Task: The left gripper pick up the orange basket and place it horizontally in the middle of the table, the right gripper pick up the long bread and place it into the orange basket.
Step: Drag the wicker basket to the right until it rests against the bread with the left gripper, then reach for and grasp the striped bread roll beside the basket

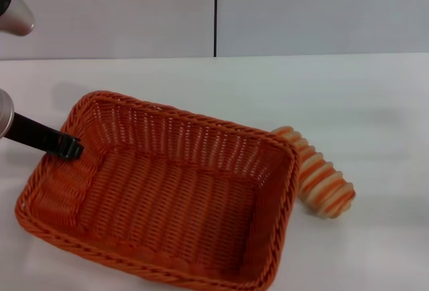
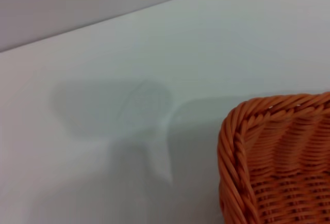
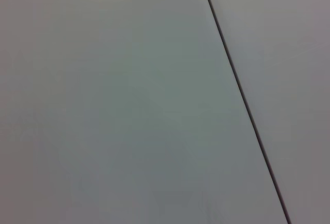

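1. Orange basket point(image 1: 167, 194) sits on the white desk point(image 1: 362, 96), filling the centre and the 7 o'clock part of the head view. Its long axis runs slanted, from about 10 o'clock down to 4 o'clock, so it does not yet lie horizontal.
2. The left end effector point(image 1: 67, 147) reaches in from 9 o'clock, its dark tip at the basket's left short rim, seemingly pinching the wicker; whether the fingers are closed on it cannot be told.
3. The long bread point(image 1: 318, 180) lies on the desk touching or just beside the basket's right wall, at 3 o'clock from the basket's centre.
4. The step in hand looks like squaring up the basket. Turning it gently about its middle should bring it level. A secure hold on the braided rim matters, since wicker flexes.
5. The swinging right end may nudge the bread, which could roll.
6. The right end effector is not visible; its wrist camera shows only grey wall point(image 3: 103, 100).
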Robot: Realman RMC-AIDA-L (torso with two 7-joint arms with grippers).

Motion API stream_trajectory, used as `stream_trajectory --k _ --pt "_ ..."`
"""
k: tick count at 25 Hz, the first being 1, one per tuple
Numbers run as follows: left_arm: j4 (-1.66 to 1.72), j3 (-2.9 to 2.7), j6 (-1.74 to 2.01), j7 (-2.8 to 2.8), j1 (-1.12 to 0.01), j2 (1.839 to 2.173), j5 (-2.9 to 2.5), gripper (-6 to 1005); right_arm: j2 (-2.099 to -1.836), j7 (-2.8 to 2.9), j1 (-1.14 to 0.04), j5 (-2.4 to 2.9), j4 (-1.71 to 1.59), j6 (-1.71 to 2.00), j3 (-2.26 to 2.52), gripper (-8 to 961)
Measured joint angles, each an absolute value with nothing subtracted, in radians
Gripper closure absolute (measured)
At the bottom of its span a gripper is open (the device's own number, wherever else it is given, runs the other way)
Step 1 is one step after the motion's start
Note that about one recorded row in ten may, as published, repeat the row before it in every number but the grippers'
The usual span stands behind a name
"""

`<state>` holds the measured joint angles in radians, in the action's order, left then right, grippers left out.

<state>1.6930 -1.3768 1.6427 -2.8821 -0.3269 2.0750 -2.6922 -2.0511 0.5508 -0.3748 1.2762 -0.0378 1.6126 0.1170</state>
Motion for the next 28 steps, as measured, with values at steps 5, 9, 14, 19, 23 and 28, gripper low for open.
stream_trajectory --k 5,9,14,19,23,28 --pt "1.671 -1.314 1.610 -2.880 -0.328 2.070 -2.663 828 -2.054 0.551 -0.374 1.276 -0.039 1.617 0.117 272" --pt "1.643 -1.242 1.576 -2.843 -0.340 2.063 -2.637 750 -2.059 0.553 -0.370 1.276 -0.048 1.619 0.122 272" --pt "1.621 -1.135 1.586 -2.777 -0.367 2.062 -2.572 578 -2.069 0.715 -0.334 1.304 -0.187 1.617 0.215 272" --pt "1.628 -0.924 1.650 -2.673 -0.374 2.060 -2.383 216 -2.075 1.140 -0.281 1.467 -0.524 1.562 0.282 273" --pt "1.619 -0.797 1.657 -2.567 -0.361 2.059 -2.259 197 -2.076 1.441 -0.273 1.665 -0.775 1.563 0.286 273" --pt "1.522 -0.678 1.628 -2.357 -0.327 2.061 -2.072 174 -2.070 1.856 -0.310 1.971 -1.132 1.604 0.317 273"
